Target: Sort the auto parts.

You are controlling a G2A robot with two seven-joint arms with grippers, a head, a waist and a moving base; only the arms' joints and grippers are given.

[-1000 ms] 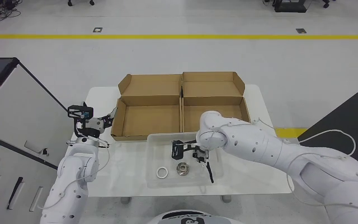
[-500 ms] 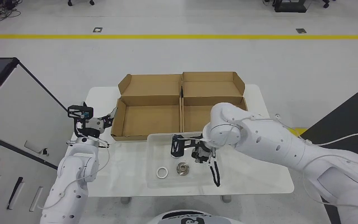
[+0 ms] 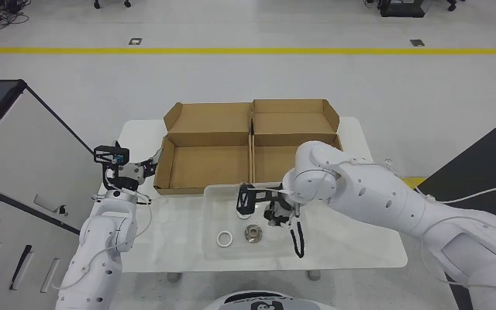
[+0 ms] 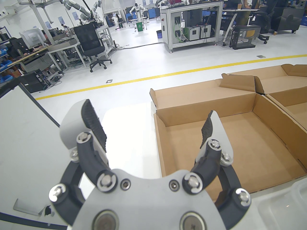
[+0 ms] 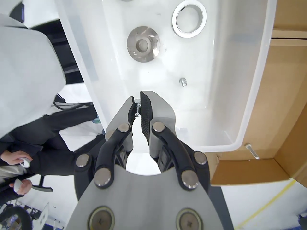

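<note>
The right arm [image 3: 372,198] is a bulky run of glossy white rounded shells with a thin white cable [image 3: 446,188] looped along it. The left arm [image 3: 105,240] is slimmer and also white. The left claw [image 4: 148,108] and right claw [image 5: 137,96] each have a silver plate [image 4: 148,199], black linkages [image 4: 92,159], round silver screws [image 4: 105,181] and white fingers [image 4: 221,132] with ribbed black pads [image 4: 92,120].

- The right arm [image 3: 325,182] is swinging its big white elbow toward the right of the top view. It's going from about mid-frame to over the near edge of the right-hand cardboard box [image 3: 298,147].
- The right gripper [image 3: 271,211], with a small screw [image 5: 136,108] pinched in it, is drifting a touch toward the top of the frame over the clear bin [image 3: 211,232].
- Its black camera bracket [image 3: 246,198] is creeping up toward the bin's far rim.
- The loose black cable [image 3: 297,236] is sliding slightly rightward.
</note>
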